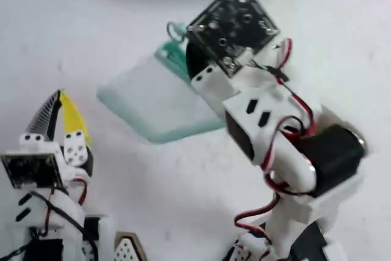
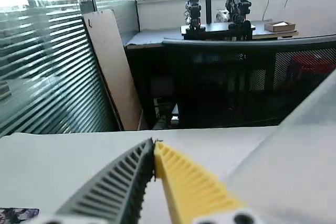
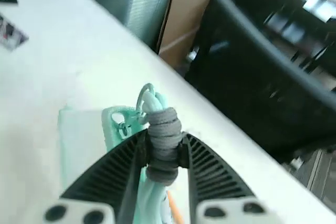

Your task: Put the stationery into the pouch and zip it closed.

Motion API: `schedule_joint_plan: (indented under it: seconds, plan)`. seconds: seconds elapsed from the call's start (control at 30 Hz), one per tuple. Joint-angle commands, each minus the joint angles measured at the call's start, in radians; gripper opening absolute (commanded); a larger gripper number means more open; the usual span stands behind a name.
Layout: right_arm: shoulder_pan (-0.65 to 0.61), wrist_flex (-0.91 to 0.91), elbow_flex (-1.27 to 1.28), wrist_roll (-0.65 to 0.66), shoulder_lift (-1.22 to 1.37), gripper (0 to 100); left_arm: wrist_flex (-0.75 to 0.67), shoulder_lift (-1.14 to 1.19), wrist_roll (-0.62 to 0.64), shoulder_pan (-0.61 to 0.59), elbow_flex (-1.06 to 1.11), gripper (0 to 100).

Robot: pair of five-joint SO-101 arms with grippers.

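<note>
Pouch: found lying flat on the table, about midway across and nearer the far edge than the near one. Translucent body, teal trim, small ring at the far end.

Right gripper: observed directly over the ring end of the pouch. Jaws drawn in and pinching a grey wound cord, with black fingers pressed against either side of it. Cord held upright in the grip, upper end just beside the ring; could not tell whether joined to it. Noted an orange sliver below the jaws, against the pouch; could not tell whether inside or on top.

Left gripper: found well apart from the pouch, toward the near left corner of the table, pointing at the far edge. Jaws pressed together, grey finger and yellow finger meeting at the tips, nothing between them.
</note>
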Motion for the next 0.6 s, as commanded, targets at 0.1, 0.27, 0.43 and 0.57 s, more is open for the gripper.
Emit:
schedule_joint_plan:
  seconds: [0.1,0.27,0.43,0.57]
  plan:
    - [-0.01,0.019,0.241,0.009,-0.139,1.7,0.13,-0.021,-0.015,0.173,-0.051,21]
    - [-0.01,0.019,0.394,0.012,-0.259,1.7,0.253,-0.021,-0.14,0.357,-0.121,22]
    - [-0.012,0.018,0.574,0.012,-0.39,1.7,0.361,-0.021,-0.267,0.46,-0.224,22]
    - [-0.012,-0.018,0.704,0.012,-0.472,1.7,0.413,-0.021,-0.305,0.461,-0.236,22]
